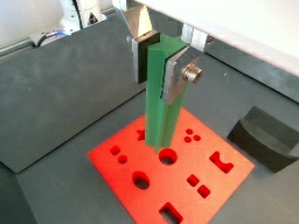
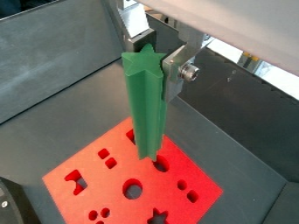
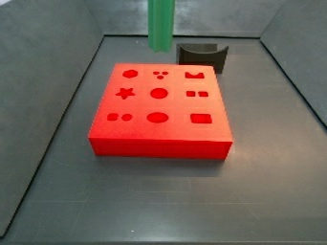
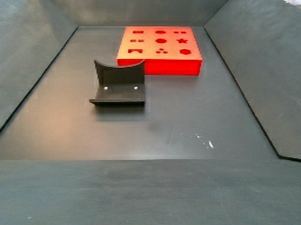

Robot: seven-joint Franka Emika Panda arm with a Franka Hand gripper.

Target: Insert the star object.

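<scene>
End effector (image 1: 162, 61) closed on the star object (image 1: 163, 92) — silver finger plates (image 1: 177, 77) clamped against upper end of the green rod in both wrist views. Rod held upright, lower end hanging above the red block (image 1: 176, 166), over its shaped holes — contact with block cannot be told. Dark grey curved block (image 3: 202, 56) on tabletop (image 4: 177, 132), just behind red block.

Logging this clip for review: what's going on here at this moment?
The gripper is shut on the star object, a long green rod with a star-shaped end, and holds it upright above the red block. In both wrist views the rod's lower end hangs over the block's cutouts, not yet inserted. A dark grey curved block sits on the floor apart from it.
</scene>
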